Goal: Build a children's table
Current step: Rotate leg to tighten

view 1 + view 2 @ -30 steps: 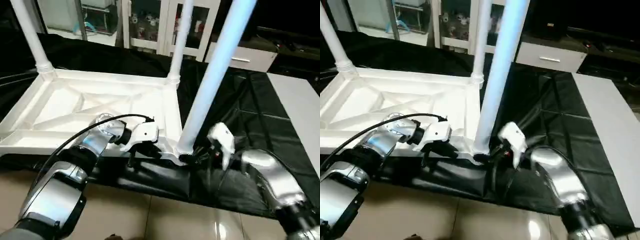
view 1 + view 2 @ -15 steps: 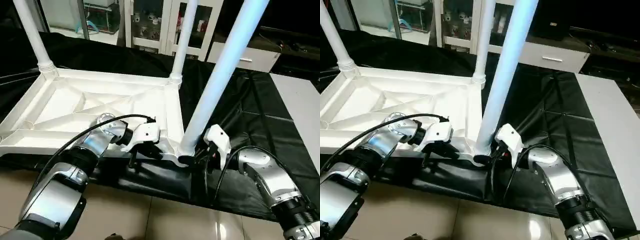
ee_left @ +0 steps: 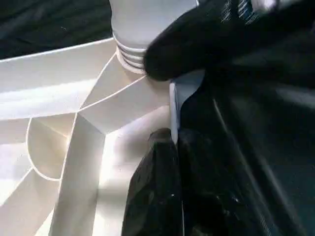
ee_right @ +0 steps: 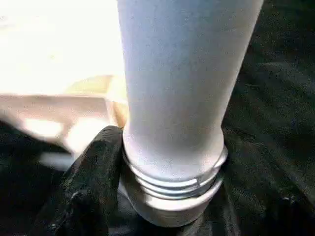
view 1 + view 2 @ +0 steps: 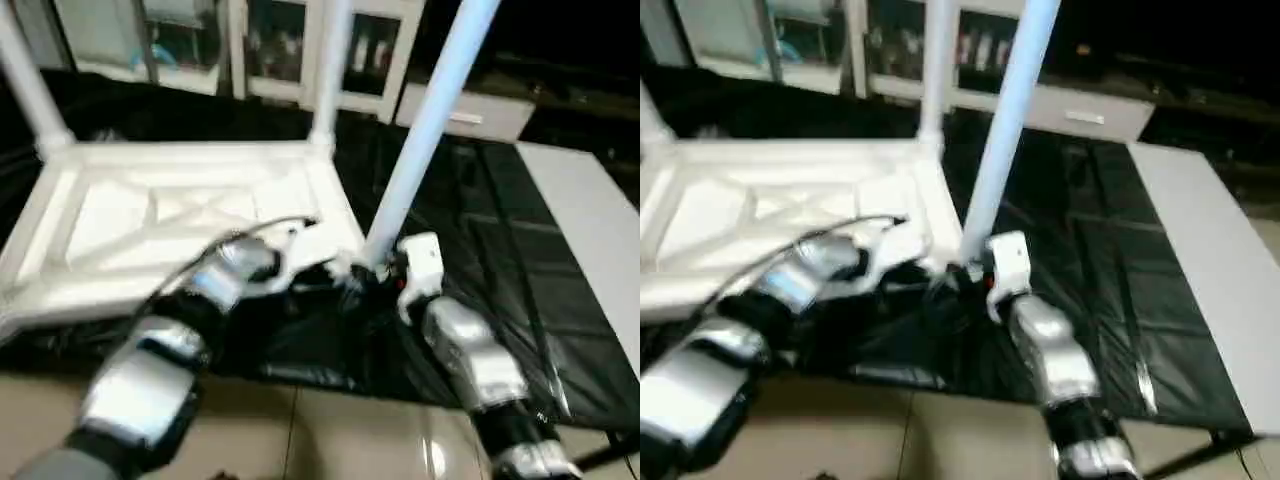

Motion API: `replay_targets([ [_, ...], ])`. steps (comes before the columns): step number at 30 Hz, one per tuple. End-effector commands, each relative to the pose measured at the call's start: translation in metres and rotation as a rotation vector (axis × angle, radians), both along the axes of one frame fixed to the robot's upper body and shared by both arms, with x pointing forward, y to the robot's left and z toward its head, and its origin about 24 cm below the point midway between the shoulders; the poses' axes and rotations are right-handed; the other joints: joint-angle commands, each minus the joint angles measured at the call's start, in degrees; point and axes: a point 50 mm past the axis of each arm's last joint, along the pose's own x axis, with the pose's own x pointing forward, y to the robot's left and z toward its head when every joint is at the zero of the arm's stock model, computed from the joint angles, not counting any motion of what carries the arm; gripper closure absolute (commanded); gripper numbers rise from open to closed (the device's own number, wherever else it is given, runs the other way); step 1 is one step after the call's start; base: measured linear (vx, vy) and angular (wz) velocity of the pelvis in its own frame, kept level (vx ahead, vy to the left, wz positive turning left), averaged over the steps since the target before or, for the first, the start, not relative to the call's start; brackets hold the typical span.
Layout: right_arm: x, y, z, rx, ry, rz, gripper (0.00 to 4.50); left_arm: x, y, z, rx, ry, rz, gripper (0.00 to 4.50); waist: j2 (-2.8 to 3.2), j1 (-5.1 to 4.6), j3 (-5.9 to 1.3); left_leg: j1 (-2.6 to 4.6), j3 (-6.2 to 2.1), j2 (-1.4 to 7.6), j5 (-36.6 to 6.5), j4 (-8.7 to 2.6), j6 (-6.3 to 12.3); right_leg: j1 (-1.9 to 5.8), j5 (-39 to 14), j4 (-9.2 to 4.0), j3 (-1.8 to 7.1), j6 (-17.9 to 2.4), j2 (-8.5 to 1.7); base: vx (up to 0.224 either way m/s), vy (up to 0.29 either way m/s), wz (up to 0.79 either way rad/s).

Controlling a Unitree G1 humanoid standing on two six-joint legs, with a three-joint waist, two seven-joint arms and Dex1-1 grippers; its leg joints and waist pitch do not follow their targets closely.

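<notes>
While the tabletop (image 5: 190, 215) lies upside down on the black bench (image 5: 560, 300) at left of the head view, three legs stand up from its corners: one at upper left (image 5: 25, 85), one at upper centre (image 5: 328, 70), and the near leg (image 5: 425, 130) slanting toward the top right. The left gripper (image 5: 335, 285) and right gripper (image 5: 385, 275) meet at that near leg's foot, at centre frame.

Seen from the left wrist, the left jaws are closed, pinching the tabletop's thin edge wall low in the frame, with the ribbed underside spreading to the left. The near leg's ringed base sits at top centre, a black finger (image 3: 197, 44) of the right gripper against it.

From the right wrist, the leg rises through the middle, its ringed collar low in the frame. One black finger (image 4: 93, 182) presses the collar at lower left; the jaws stand wide around the base and appear to grip it.

Judging by this, the third leg is being seated. Next, it needs turning or pressing fully home while the left gripper steadies the top.
</notes>
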Motion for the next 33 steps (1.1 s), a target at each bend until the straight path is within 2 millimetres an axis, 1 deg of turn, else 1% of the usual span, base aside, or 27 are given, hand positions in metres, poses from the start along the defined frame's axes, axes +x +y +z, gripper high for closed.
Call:
replay_targets([
  [1, 0.004, -0.007, -0.005, -0.015, 0.022, -0.106, 1.83, 0.001, 0.001, -0.011, 0.022, -0.001, 0.112, 4.5, 0.93, -0.22, -3.46, 1.28, -2.15, 2.3, -26.08, -4.84, -2.21, 1.17, -29.82, -5.52, 1.92, -6.73, -3.78, 0.0, 0.0, 0.0],
  [2, 0.009, -0.005, -0.006, -0.006, 0.029, -0.193, 1.83, 0.003, -0.003, -0.011, 0.019, -0.023, 0.167, 4.5, 0.99, -0.36, -3.53, 1.28, -1.98, 2.32, -25.85, -4.8, -2.2, 1.03, -28.17, -5.37, 2.02, -7.28, -3.76, 0.0, 0.0, 0.0],
  [3, 0.013, -0.003, -0.007, 0.0, 0.04, -0.255, 1.83, 0.004, -0.007, -0.011, 0.016, -0.037, 0.192, 4.5, 0.79, -0.91, -3.64, 1.28, -1.9, 2.24, -25.71, -4.76, -2.6, 0.82, -25.82, -5.03, 1.96, -8.64, -3.6, 0.0, 0.0, 0.0],
  [4, 0.015, -0.001, -0.008, 0.002, 0.043, -0.297, 1.83, 0.004, -0.009, -0.011, 0.014, -0.044, 0.204, 4.5, 0.85, -0.94, -3.72, 1.32, -1.83, 2.17, -25.56, -4.64, -2.49, 0.86, -25.02, -5.02, 2.01, -8.85, -3.53, 0.0, 0.0, 0.0],
  [5, 0.016, 0.005, -0.006, 0.025, 0.027, -0.283, 1.83, 0.004, -0.01, -0.011, 0.014, -0.043, 0.195, 4.5, 0.48, -0.97, -3.77, 0.96, -1.59, 2.11, -23.79, -4.61, -1.83, 1.06, -22.22, -4.89, 2.15, -9.29, -3.5, 0.0, 0.0, 0.0],
  [6, 0.016, 0.005, -0.006, 0.025, 0.027, -0.283, 1.83, 0.004, -0.01, -0.011, 0.014, -0.043, 0.195, 4.5, 0.67, -0.71, -3.75, 0.76, -1.49, 2.11, -22.23, -4.64, -1.06, 1.29, -20.24, -4.72, 2.22, -9.49, -3.51, 0.0, 0.0, 0.0],
  [7, 0.016, 0.01, -0.004, 0.039, 0.012, -0.267, 1.83, 0.004, -0.011, -0.011, 0.015, -0.043, 0.189, 4.5, 0.6, -0.66, -3.92, 0.64, -1.34, 2.09, -20.86, -4.57, -0.43, 1.51, -18.07, -4.4, 2.28, -9.77, -3.41, 0.0, 0.0, 0.0],
  [8, 0.016, 0.017, 0.001, 0.08, -0.016, -0.203, 1.83, 0.003, -0.009, -0.012, 0.019, -0.036, 0.174, 4.5, 0.6, -0.66, -3.92, 0.64, -1.34, 2.09, -20.86, -4.57, -0.43, 1.51, -18.07, -4.4, 2.28, -9.77, -3.41, 0.0, 0.0, 0.0],
  [9, 0.015, 0.021, 0.004, 0.109, -0.035, -0.158, 1.83, 0.003, -0.007, -0.012, 0.022, -0.032, 0.165, 4.5, 0.54, -0.48, -4.03, 0.56, -1.23, 2.19, -19.19, -4.52, 0.75, 1.76, -15.15, -4.03, 2.29, -10.56, -3.32, 0.0, 0.0, 0.0],
  [11, 0.015, 0.023, 0.008, 0.126, -0.061, -0.126, 1.27, 0.002, -0.006, -0.013, 0.032, -0.03, 0.156, 4.5, 0.59, -0.36, -4.08, 0.38, -1.12, 2.15, -17.42, -4.47, 1.25, 2.02, -13.56, -3.81, 2.29, -11.12, -3.43, 0.0, 0.0, 0.0],
  [13, 0.015, 0.022, 0.015, 0.145, -0.114, -0.084, 1.11, 0.002, -0.001, -0.015, 0.05, -0.02, 0.144, 4.5, 0.53, -0.26, -4.07, 0.39, -1.0, 2.17, -16.38, -4.38, 2.02, 2.13, -12.46, -3.66, 2.34, -11.56, -3.4, 0.0, 0.0, 0.0],
  [14, 0.015, 0.021, 0.017, 0.147, -0.125, -0.078, 1.11, 0.002, 0.0, -0.015, 0.054, -0.018, 0.143, 4.5, 0.56, -0.25, -4.1, 0.35, -1.08, 2.23, -16.25, -4.4, 2.03, 2.17, -12.5, -3.58, 2.31, -11.65, -3.46, 0.0, 0.0, 0.0],
  [15, 0.016, 0.02, 0.018, 0.145, -0.133, -0.074, 0.95, 0.001, 0.001, -0.016, 0.058, -0.015, 0.138, 4.5, 0.49, -0.39, -4.13, 0.06, -1.15, 2.21, -15.66, -4.46, 2.04, 2.43, -12.56, -3.49, 2.27, -11.63, -3.49, 0.0, 0.0, 0.0],
  [17, 0.015, 0.013, 0.022, 0.135, -0.162, -0.05, 0.79, -0.001, 0.004, -0.018, 0.073, 0.001, 0.112, 4.5, 0.55, -0.43, -4.01, 0.23, -1.11, 2.25, -15.73, -4.47, 1.93, 2.28, -13.32, -3.65, 2.25, -11.58, -3.39, 0.0, 0.0, 0.0],
  [18, 0.011, -0.004, 0.026, 0.076, -0.183, 0.079, 0.79, -0.008, 0.011, -0.022, 0.098, 0.041, -0.003, 4.5, 0.65, 0.03, -3.89, 0.48, -1.15, 2.35, -16.17, -4.51, 2.39, 2.45, -13.47, -3.96, 2.17, -11.2, -3.26, 0.0, 0.0, 0.0],
  [19, 0.008, -0.011, 0.026, 0.043, -0.181, 0.137, 0.66, -0.011, 0.013, -0.024, 0.106, 0.058, -0.047, 4.5, 0.51, -0.06, -3.89, 0.2, -1.11, 2.3, -15.39, -4.47, 2.96, 2.65, -12.05, -3.65, 2.27, -11.43, -3.19, 0.0, 0.0, 0.0],
  [21, 0.006, -0.013, 0.026, 0.031, -0.177, 0.162, 0.66, -0.012, 0.014, -0.024, 0.106, 0.061, -0.07, 4.5, 0.79, -0.03, -3.98, 0.48, -1.0, 2.39, -15.53, -4.4, 2.65, 2.32, -11.53, -3.48, 2.33, -12.18, -3.26, 0.0, 0.0, 0.0],
  [22, 0.0, -0.022, 0.026, -0.009, -0.164, 0.257, 0.66, -0.018, 0.017, -0.025, 0.108, 0.096, -0.154, 4.5, 0.59, 0.14, -3.92, 0.5, -1.03, 2.36, -15.64, -4.4, 2.57, 2.53, -11.84, -3.64, 2.25, -12.19, -3.18, 0.0, 0.0, 0.0],
  [23, -0.001, -0.023, 0.026, -0.014, -0.162, 0.271, 0.66, -0.019, 0.017, -0.026, 0.109, 0.104, -0.166, 4.5, 0.75, 0.12, -3.84, 0.34, -1.01, 2.27, -15.89, -4.42, 2.81, 2.6, -12.19, -3.66, 2.28, -12.23, -3.23, 0.0, 0.0, 0.0],
  [24, -0.015, -0.037, 0.026, -0.052, -0.119, 0.435, 0.66, -0.028, 0.024, -0.028, 0.127, 0.156, -0.283, 4.5, 0.85, 0.45, -3.82, 0.65, -1.09, 2.53, -17.15, -4.5, 2.84, 2.55, -13.13, -3.89, 2.3, -12.23, -3.31, 0.0, 0.0, 0.0],
  [25, -0.017, -0.038, 0.026, -0.055, -0.113, 0.451, 0.66, -0.029, 0.025, -0.028, 0.129, 0.161, -0.294, 4.5, 0.9, 0.66, -3.76, 0.56, -1.09, 2.52, -17.18, -4.44, 3.14, 2.71, -13.04, -3.85, 2.33, -12.34, -3.22, 0.0, 0.0, 0.0],
  [26, -0.027, -0.046, 0.025, -0.079, -0.077, 0.556, 0.66, -0.033, 0.03, -0.028, 0.147, 0.187, -0.351, 4.5, 0.89, 1.23, -3.91, 0.78, -1.04, 2.8, -16.96, -4.36, 3.32, 2.76, -11.66, -3.66, 2.46, -12.52, -3.32, 0.0, 0.0, 0.0],
  [27, -0.033, -0.05, 0.025, -0.091, -0.052, 0.622, 0.66, -0.036, 0.033, -0.028, 0.16, 0.199, -0.384, 4.5, 1.0, 1.49, -3.85, 0.97, -0.92, 2.87, -16.77, -4.34, 3.41, 2.41, -10.65, -3.6, 2.54, -12.91, -3.27, 0.0, 0.0, 0.0],
  [28, -0.037, -0.052, 0.024, -0.094, -0.036, 0.655, 0.66, -0.037, 0.035, -0.027, 0.168, 0.211, -0.399, 4.5, 0.88, 1.51, -3.73, 0.69, -0.99, 2.81, -17.53, -4.54, 3.14, 2.56, -10.87, -3.48, 2.46, -13.25, -3.24, 0.0, 0.0, 0.0],
  [29, -0.046, -0.057, 0.023, -0.098, 0.007, 0.739, 0.66, -0.04, 0.04, -0.027, 0.19, 0.242, -0.44, 4.5, 0.99, 1.74, -3.62, 0.9, -1.01, 2.85, -19.31, -4.65, 2.43, 2.44, -13.25, -3.73, 2.42, -12.87, -3.38, 0.0, 0.0, 0.0],
  [30, -0.046, -0.057, 0.023, -0.098, 0.007, 0.739, 0.66, -0.04, 0.04, -0.027, 0.19, 0.242, -0.44, 4.5, 0.9, 1.79, -3.51, 0.8, -1.13, 2.89, -20.17, -4.75, 1.99, 2.46, -15.36, -3.84, 2.47, -12.28, -3.53, 0.0, 0.0, 0.0],
  [33, -0.052, -0.059, 0.022, -0.09, 0.042, 0.794, 0.66, -0.042, 0.043, -0.025, 0.207, 0.273, -0.465, 4.5, 0.83, 1.62, -3.35, 1.24, -1.42, 2.91, -23.47, -4.86, 0.34, 2.02, -22.76, -4.57, 2.43, -10.79, -3.84, 0.0, 0.0, 0.0],
])
